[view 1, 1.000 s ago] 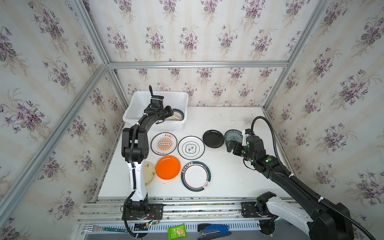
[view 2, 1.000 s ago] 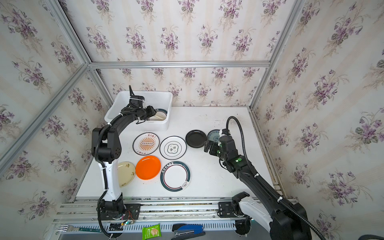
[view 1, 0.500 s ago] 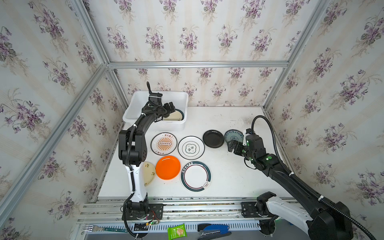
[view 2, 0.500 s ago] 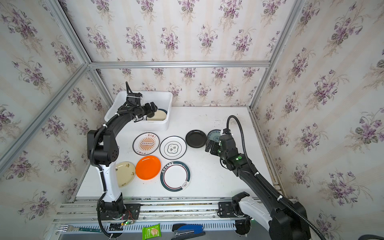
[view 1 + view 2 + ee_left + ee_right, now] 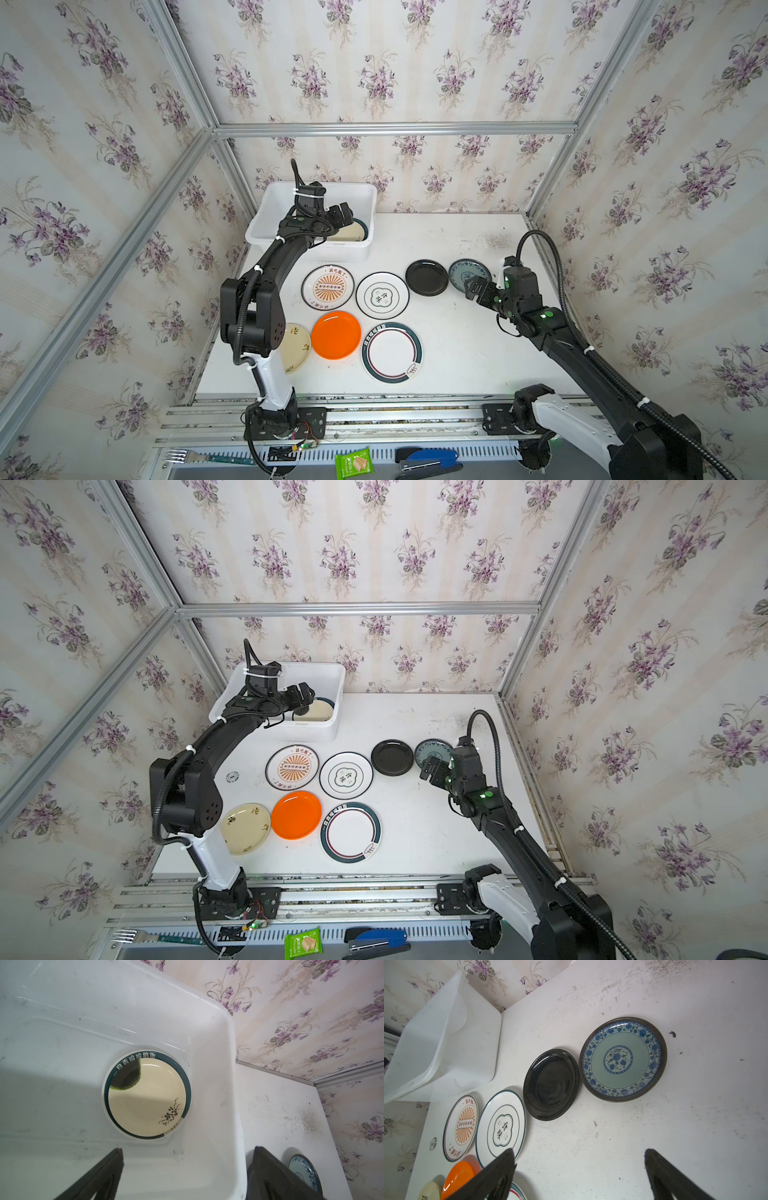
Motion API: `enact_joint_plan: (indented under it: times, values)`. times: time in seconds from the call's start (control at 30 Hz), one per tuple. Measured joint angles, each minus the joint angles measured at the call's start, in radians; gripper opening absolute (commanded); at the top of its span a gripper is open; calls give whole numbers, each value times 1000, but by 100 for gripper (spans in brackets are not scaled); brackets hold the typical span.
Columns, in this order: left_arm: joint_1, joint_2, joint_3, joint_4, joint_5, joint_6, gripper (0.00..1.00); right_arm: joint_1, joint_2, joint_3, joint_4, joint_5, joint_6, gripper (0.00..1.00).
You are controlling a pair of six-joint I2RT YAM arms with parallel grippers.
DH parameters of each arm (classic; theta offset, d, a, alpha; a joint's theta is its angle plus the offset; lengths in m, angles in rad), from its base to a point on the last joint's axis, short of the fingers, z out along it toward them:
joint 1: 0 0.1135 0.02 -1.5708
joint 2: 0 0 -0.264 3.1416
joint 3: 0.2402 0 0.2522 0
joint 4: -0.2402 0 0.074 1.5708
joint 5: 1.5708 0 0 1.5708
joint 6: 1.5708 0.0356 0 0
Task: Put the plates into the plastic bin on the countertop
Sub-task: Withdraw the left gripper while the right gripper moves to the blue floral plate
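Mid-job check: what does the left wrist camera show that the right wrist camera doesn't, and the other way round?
Only the left wrist view looks inside the bin: a cream flowered plate lies on a teal-rimmed plate on its floor, with the open left gripper above. Only the right wrist view shows the black plate, emblem plate, sunburst plate and orange plate, plus the open right gripper. Both show the bin (its outside only in the right wrist view), the countertop and the blue patterned plate.
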Motion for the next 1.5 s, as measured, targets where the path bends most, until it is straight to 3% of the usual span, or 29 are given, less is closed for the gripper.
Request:
enact_joint_plan:
  times: [0.17,0.4,0.8,1.13,1.5]
  values:
    - [-24,-170,-235,134,-25,-43,99,-61,-2,1,-34,-58,13,99]
    - [-92,-333,-478,302,-19,-109,99,-233,39,13,-68,-119,-41,99]
    - [-214,-599,-855,502,-11,-199,99,-269,84,-59,-31,-224,-81,99]
    - [-276,-816,-995,524,-33,-207,99,-274,65,-93,30,-282,-83,97]
    - [-315,-857,-1030,504,-43,-177,99,-281,193,-100,115,-350,-46,87]
